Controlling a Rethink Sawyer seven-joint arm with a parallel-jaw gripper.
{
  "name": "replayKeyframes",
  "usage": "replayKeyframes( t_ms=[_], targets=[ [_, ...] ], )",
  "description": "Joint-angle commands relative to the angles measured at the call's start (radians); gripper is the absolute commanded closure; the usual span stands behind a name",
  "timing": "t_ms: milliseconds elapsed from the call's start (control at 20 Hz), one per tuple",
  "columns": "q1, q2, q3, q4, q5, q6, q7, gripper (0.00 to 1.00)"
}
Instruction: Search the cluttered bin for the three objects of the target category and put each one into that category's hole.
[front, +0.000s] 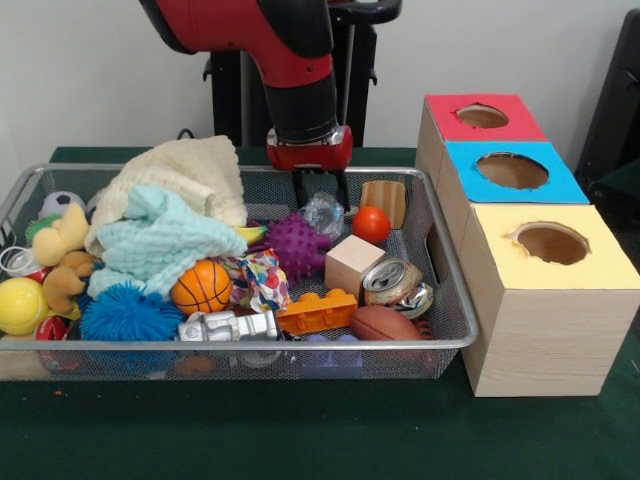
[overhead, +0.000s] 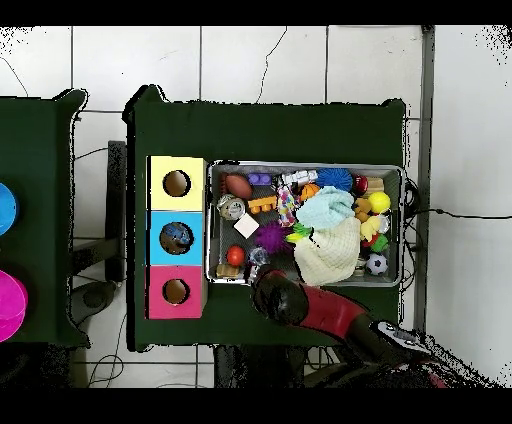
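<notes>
1. the end effector (front: 320, 186) hangs low over the far side of the silver wire mesh bin (front: 455, 300); its dark fingers point down, but i cannot tell how far apart they are or whether they hold anything.
2. the target category is not shown. directly below the end effector lies a crumpled clear plastic wrapper (front: 324, 212), with a spiky purple rubber ball (front: 296, 244) just nearer the camera and a small smooth red ball (front: 371, 224) beside.
3. the red, blue and yellow topped wooden box (front: 530, 290) stands on the table just beside the bin.
4. judging by this, a short descent would reach the wrapper.
</notes>
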Motion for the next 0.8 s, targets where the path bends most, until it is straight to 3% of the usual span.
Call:
replayKeyframes(
  t_ms=[50,800],
  targets=[
    [-0.014,0.042,-0.003,-0.115,-0.05,-0.109,0.114,0.0],
    [0.024,0.005,-0.026,-0.163,-0.118,-0.135,0.081,0.0]
  ],
)
